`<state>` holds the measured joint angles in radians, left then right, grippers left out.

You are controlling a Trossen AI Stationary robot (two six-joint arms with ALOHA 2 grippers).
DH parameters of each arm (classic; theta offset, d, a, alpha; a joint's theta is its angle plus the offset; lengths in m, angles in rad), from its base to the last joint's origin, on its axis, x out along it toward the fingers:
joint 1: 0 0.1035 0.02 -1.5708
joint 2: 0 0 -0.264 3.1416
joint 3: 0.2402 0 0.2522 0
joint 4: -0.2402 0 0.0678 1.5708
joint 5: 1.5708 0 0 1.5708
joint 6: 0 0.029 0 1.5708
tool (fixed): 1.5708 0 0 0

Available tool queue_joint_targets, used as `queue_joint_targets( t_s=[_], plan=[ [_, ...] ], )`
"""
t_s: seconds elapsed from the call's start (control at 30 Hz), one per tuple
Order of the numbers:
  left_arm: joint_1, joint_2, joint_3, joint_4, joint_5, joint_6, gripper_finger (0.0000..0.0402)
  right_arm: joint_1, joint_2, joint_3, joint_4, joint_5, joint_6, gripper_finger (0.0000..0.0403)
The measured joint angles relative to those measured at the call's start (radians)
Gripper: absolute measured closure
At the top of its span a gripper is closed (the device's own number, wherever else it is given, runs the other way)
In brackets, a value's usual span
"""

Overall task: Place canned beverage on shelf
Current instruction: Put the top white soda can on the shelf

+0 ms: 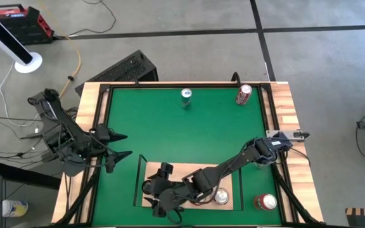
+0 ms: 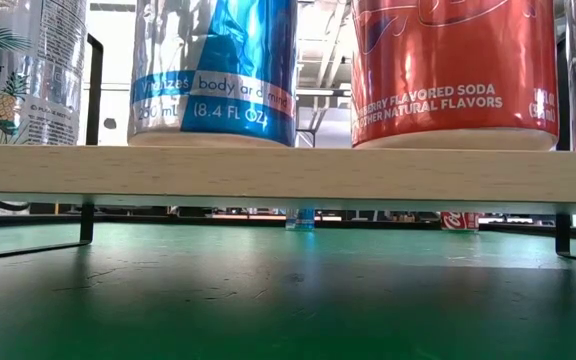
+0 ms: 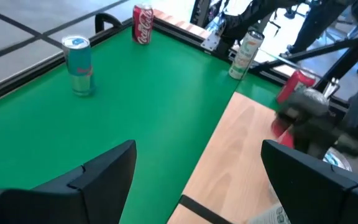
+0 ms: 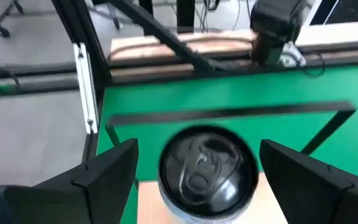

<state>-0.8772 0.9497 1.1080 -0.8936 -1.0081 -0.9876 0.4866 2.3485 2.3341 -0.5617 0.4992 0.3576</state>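
Green matting covers the desk [image 1: 182, 133], framed by wooden slats and thin black rails.

The right pincer [image 4: 197, 171] reaches over the shelf [image 1: 182, 170] at the near edge. Its fingers stand wide apart, on each side of a dark-topped can [image 4: 207, 168] that stands upright on the board; they do not seem to press it, so the can is probably just set down or about to be taken. The left pincer [image 3: 197, 171] is also released and empty, waiting at the left border of the desk and pointing inward.

On the shelf a silver-topped can [image 1: 221, 197] stands beside the right arm. Off the board, a red can [image 1: 265, 202] stands just beside its right rail. A teal can [image 1: 186, 96] and a dark red can [image 1: 243, 94] stand near the far edge, well apart.

Between the shelf and the far cans the mat is open, so there is free room for moving. The rails around the shelf are low but could catch a can carried too low.
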Motion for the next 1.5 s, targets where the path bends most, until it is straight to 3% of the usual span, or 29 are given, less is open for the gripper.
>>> queue_joint_targets(
  t_s=[0.27, 0.43, 0.73, 1.27, 1.5],
  plan=[
    [0.000, 0.000, 0.000, 0.022, 0.000, 0.010, 0.0072, -0.008, -0.002, 0.000, -0.033, 0.037, -0.029, 0.0045],
    [0.000, 0.001, 0.000, 0.026, 0.000, 0.004, 0.0072, -0.019, -0.002, 0.000, -0.039, -0.076, -0.010, 0.0045],
    [0.000, 0.001, 0.000, 0.026, 0.001, 0.001, 0.0072, -0.024, 0.026, 0.001, -0.029, -0.079, 0.004, 0.0045],
    [0.000, 0.001, 0.000, 0.025, 0.002, 0.000, 0.0072, -0.024, 0.028, 0.000, -0.037, -0.126, 0.015, 0.0102],
    [0.000, 0.001, 0.000, 0.025, 0.003, -0.002, 0.0072, -0.024, 0.026, 0.000, -0.042, -0.161, 0.016, 0.0107]
  ],
)
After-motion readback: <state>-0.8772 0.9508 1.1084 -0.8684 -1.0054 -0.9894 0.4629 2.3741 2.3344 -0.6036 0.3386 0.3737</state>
